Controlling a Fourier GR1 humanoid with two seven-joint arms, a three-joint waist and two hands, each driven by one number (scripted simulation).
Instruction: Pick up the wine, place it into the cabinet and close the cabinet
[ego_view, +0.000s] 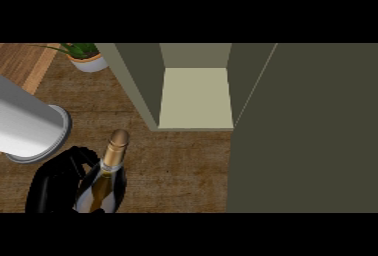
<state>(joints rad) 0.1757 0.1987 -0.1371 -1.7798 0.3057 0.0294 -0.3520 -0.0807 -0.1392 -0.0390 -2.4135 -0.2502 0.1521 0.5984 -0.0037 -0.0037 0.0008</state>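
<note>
Head view, looking steeply down on a brown wood-grain tabletop.

Left robot hand, black, at lower left, with a grey cylinder standing at the left edge above it. Fingers curled round the lower body of a clear glass wine bottle with a gold foil neck and cream label. The hand sits on the bottle's left side and hides part of it; the bottle's base is cut off by the lower edge. The neck points up the view, toward the cabinet, foil top just short of the cabinet's front edge.

Olive-grey cabinet at upper centre, open. Its pale cream inner shelf shows between the two side walls. The cabinet's wide olive door is swung out, filling the right side of the view from top to bottom. Bottle lies outside the cabinet, below and left of the opening, well apart from the shelf.

Small green plant in a white pot at upper left, just beside the cabinet's left wall.

Right robot hand does not show.
</note>
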